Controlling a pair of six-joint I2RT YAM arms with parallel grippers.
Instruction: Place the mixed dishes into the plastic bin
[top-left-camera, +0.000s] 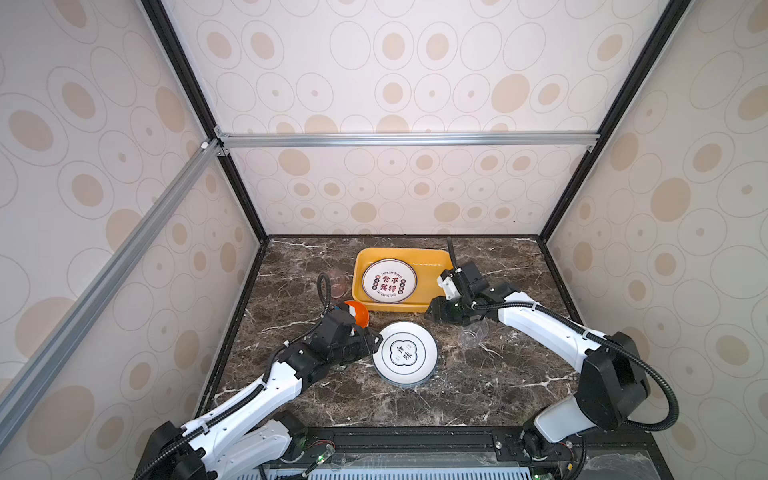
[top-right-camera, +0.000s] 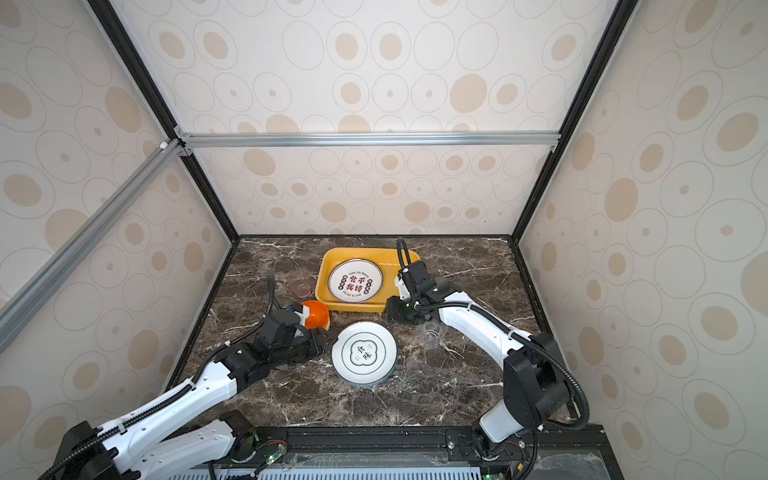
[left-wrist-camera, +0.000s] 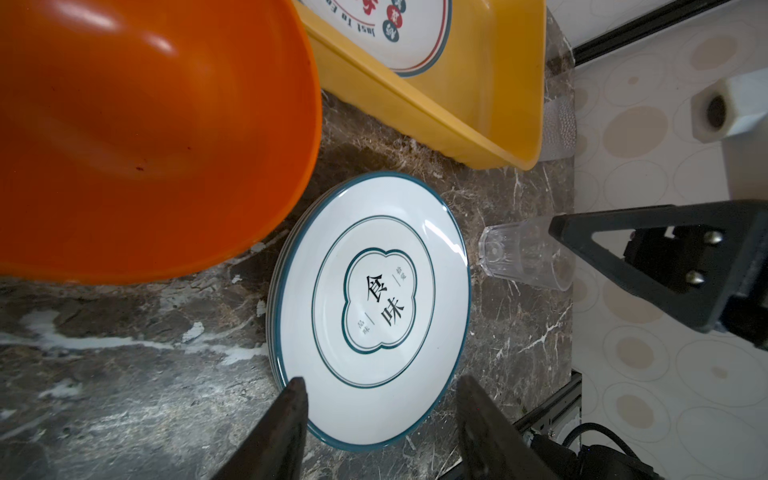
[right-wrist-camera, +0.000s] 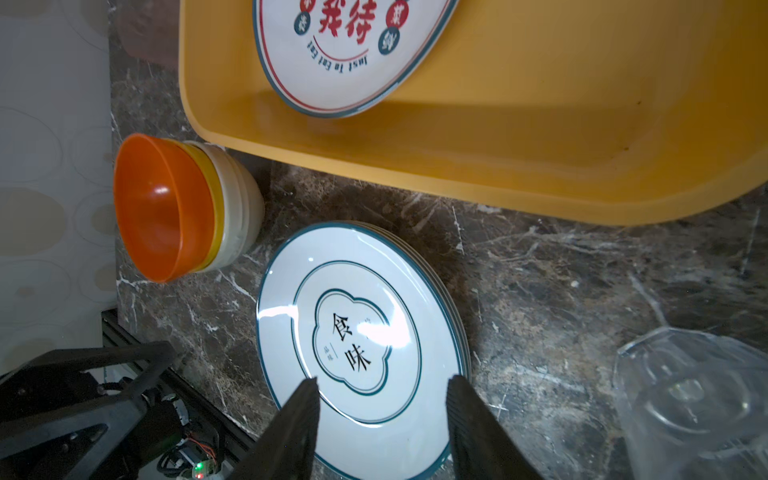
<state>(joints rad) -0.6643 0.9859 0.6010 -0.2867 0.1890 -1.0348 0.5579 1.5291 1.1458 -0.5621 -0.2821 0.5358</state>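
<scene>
The yellow rectangular plastic bin (top-left-camera: 428, 266), far centre, holds a white round plate (top-left-camera: 389, 280) reading "食不我待" and "Just To Eat Eat". The nearer stack of teal-rimmed white plates (top-left-camera: 405, 352) reads "食味". The left gripper (left-wrist-camera: 380, 380) and right gripper (right-wrist-camera: 383, 380) both gape, empty.

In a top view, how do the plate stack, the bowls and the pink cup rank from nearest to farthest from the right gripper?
1. Plate stack: right by the fingertips of the right gripper, on the table's near side.
2. Bowls: further left, past the plates.
3. Pink cup: farthest, left and toward the back.
</scene>
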